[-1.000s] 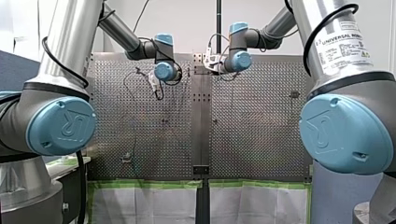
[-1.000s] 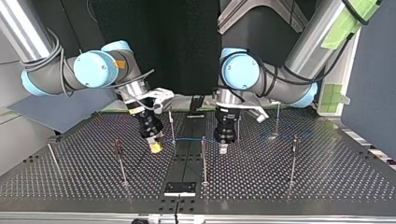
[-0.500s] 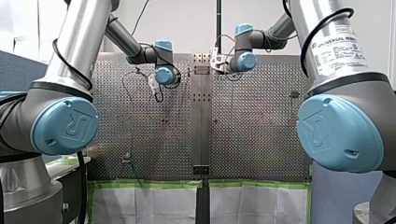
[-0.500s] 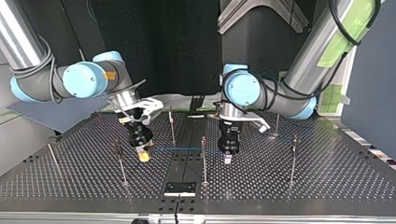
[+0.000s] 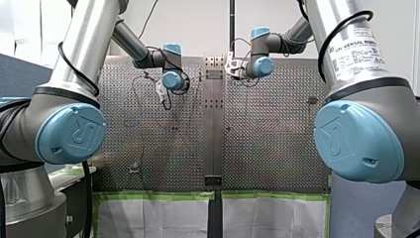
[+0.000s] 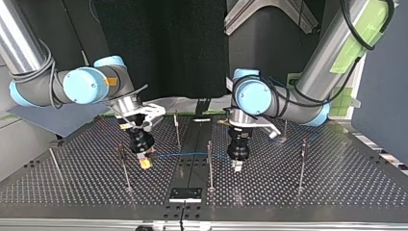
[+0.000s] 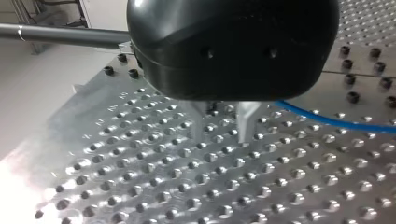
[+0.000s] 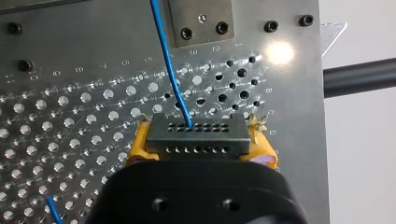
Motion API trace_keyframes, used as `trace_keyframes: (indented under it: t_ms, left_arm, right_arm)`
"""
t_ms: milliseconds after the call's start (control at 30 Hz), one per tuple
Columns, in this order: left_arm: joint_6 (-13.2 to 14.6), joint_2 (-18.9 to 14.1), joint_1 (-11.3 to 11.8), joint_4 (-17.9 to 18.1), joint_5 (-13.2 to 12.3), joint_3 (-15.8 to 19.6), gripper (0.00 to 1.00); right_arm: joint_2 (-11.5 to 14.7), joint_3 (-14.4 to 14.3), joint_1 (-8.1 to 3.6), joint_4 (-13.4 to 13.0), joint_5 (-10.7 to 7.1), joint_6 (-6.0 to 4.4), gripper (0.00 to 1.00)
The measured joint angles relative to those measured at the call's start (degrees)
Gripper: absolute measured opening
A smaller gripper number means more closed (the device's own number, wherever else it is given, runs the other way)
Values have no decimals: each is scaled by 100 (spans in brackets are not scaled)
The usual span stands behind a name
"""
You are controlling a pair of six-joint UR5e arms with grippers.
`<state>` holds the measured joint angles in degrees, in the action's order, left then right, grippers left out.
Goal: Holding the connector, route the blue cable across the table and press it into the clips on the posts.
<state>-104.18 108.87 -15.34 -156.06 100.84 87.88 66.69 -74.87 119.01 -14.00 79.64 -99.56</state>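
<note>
My right gripper (image 6: pixel 144 163) is shut, its yellow pads (image 8: pixel 140 144) clamping a dark grey connector (image 8: pixel 196 135) with rows of small holes. The blue cable (image 8: pixel 168 65) leaves the connector's top face. In the top view the cable (image 6: pixel 183 154) runs low over the table from the connector past a thin post (image 6: pixel 210 163) to my left gripper (image 6: pixel 237 166). The left gripper (image 7: pixel 223 128) hangs just above the perforated plate with its metal fingers (image 7: pixel 246 123) apart and only table holes showing between them. The cable (image 7: pixel 336 121) passes beside one finger.
Several thin upright posts stand on the perforated table (image 6: pixel 337 192), among them one (image 6: pixel 124 168) beside the right gripper, one (image 6: pixel 177 130) behind the cable and one (image 6: pixel 302 163) at the top view's right. A small dark plate (image 6: pixel 185 194) lies at the near centre.
Both grippers have come toward the top view's near edge. The right one also went leftward with the connector, drawing the cable along.
</note>
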Motion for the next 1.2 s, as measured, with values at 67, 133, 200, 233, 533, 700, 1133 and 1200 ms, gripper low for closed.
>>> trace_keyframes:
  t_ms: [67, 133, 200, 233, 533, 700, 1133, 1200]
  left_arm:
    - [-19, -7, -3, -100, -1, 0, 100]
    - [-14, -27, -6, -184, 0, -1, 100]
    - [5, -86, -22, -289, 7, 13, 100]
    - [16, -125, -31, -339, 10, 30, 100]
    - [107, -636, -156, -877, -3, 426, 100]
    - [155, -912, -254, -1115, -184, 730, 100]
    - [98, -1553, -497, -1146, -426, 1070, 100]
    - [143, -1588, -565, -1147, -419, 1075, 100]
  right_arm:
    - [-1, 0, 0, 1, 0, 7, 0]
    - [-1, 1, 1, 2, -1, 11, 0]
    - [-1, 0, -1, 5, -1, 13, 0]
    - [-1, 0, -2, 8, -1, 14, 0]
    - [6, 0, -1, 52, 124, 55, 0]
    - [13, -3, 8, 68, 168, 65, 0]
    - [117, -4, 8, 100, 176, 63, 0]
    - [153, -3, 2, 120, 185, 64, 0]
